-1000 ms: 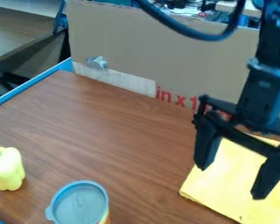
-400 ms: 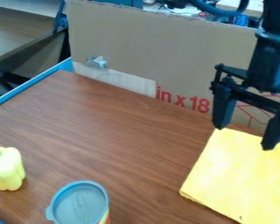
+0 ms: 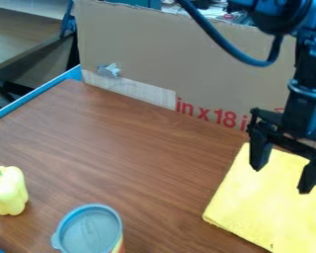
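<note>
The black two-finger end effector (image 3: 281, 181), released and empty, is held over the flat yellow cloth (image 3: 253, 210), where contact is best kept light (fabric is easily rucked).

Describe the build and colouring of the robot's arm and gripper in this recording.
The arm is dark blue, with a rounded lower section circled by a glossy ring and a thick dark cable looping beside it. The gripper is black: a bar-like frame carrying two chunky, straight-sided fingers that narrow towards their tips.
</note>
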Motion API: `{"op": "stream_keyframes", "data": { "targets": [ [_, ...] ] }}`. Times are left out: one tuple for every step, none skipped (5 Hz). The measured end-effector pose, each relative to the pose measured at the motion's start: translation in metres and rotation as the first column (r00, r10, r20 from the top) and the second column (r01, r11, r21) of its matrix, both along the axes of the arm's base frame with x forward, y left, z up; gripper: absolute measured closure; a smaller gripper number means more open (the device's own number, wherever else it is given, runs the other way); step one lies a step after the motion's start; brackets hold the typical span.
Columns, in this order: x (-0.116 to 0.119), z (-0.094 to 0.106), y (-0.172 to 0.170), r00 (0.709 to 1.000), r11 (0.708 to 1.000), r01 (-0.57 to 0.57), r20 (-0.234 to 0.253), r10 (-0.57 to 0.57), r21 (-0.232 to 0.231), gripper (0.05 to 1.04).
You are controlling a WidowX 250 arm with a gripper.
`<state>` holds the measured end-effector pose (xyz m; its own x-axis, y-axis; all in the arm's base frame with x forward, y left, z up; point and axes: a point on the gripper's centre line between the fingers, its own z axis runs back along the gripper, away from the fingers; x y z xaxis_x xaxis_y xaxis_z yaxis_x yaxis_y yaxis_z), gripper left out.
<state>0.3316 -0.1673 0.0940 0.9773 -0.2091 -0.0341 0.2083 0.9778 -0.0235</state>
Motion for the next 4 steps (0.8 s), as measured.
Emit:
{"op": "stream_keyframes", "data": {
  "targets": [
    [0.006, -0.022, -0.008, 1.000, 0.999, -0.027, -0.004, 0.027, -0.031, 0.083],
    [0.009, -0.039, -0.012, 0.998, 0.998, -0.057, -0.017, 0.057, -0.041, 0.083],
    [0.009, -0.066, -0.010, 0.992, 0.994, -0.112, -0.054, 0.112, 0.004, 0.083],
    [0.013, -0.069, -0.007, 0.988, 0.989, -0.140, -0.056, 0.142, 0.038, 0.083]
  ]
}}
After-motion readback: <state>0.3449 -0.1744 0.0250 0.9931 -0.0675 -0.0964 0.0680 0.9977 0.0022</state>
